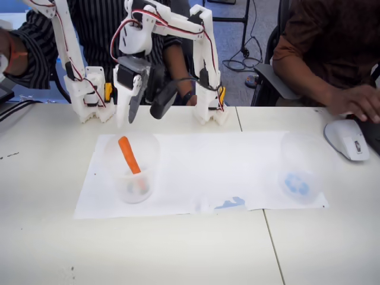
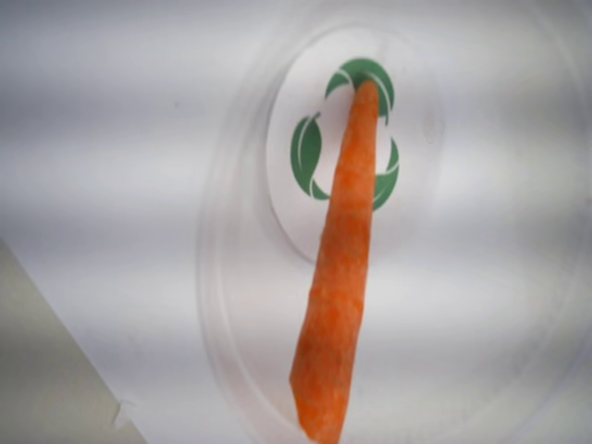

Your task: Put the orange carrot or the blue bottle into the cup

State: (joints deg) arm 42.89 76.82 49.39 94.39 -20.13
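Orange carrot (image 1: pixel 129 155) standing tilted inside the clear cup (image 1: pixel 132 168), thick end up near the rim, pointed tip down at the base, on the left part of a white paper sheet (image 1: pixel 196 172) spread over the white table (image 1: pixel 178 249). In the fixed view, gripper (image 1: pixel 132 102) hanging above and behind the cup, fingers spread apart with nothing between them, clear of the carrot. Also there: a second clear cup (image 1: pixel 300 169) with a blue mark at its base, far right on the sheet, and a white computer mouse (image 1: pixel 347 139) beyond it. Looking straight down in the wrist view, carrot (image 2: pixel 340 277) leaning in the cup, tip touching a green leaf-ring emblem (image 2: pixel 310 153), a detail merely a pale blotch in the fixed view.
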